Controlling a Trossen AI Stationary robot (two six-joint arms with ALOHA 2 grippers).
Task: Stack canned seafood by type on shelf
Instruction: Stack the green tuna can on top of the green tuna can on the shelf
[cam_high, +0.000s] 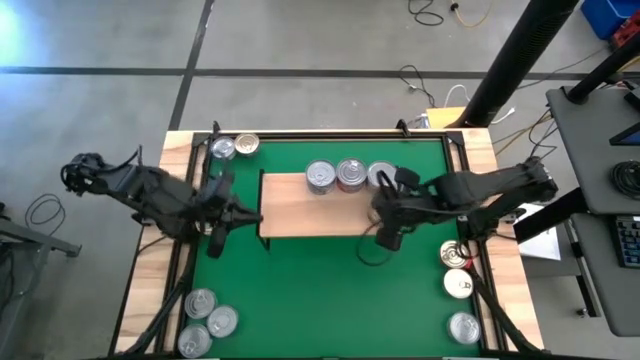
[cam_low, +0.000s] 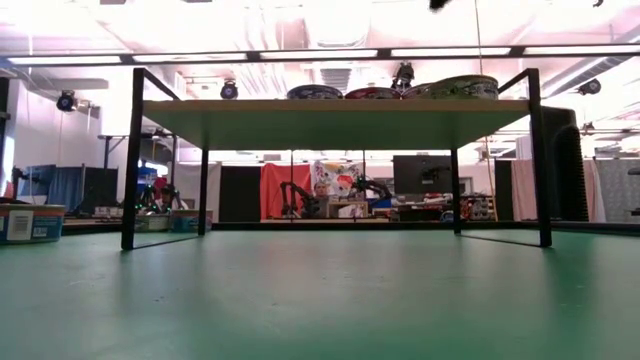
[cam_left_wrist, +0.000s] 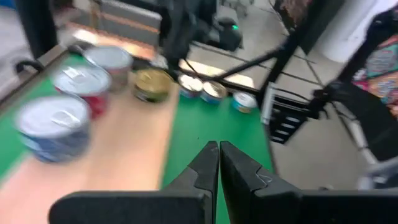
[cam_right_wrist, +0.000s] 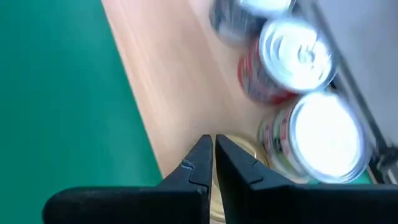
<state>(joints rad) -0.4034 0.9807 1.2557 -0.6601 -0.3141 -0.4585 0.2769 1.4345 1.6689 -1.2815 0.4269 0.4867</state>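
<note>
Your right claw (cam_right_wrist: 213, 155) is clenched tight with nothing in it, right over the shelf's (cam_high: 300, 215) right end. Your left claw (cam_left_wrist: 219, 163) is clenched and empty too, by the shelf's left end. Three tins (cam_high: 351, 175) sit in a row along the shelf's back edge. More tins (cam_high: 208, 322) wait on the green mat (cam_high: 320, 295), near its corners.

Sitting mid-mat, light-wood shelf (cam_high: 300, 215) on thin black legs, carrying a row of upright tins (cam_high: 350, 175) along its far edge, with other silver and gold tins (cam_high: 232, 147) hanging out in mat corners: two far-left, three near-left (cam_high: 208, 325), three near-right (cam_high: 459, 283).
</note>
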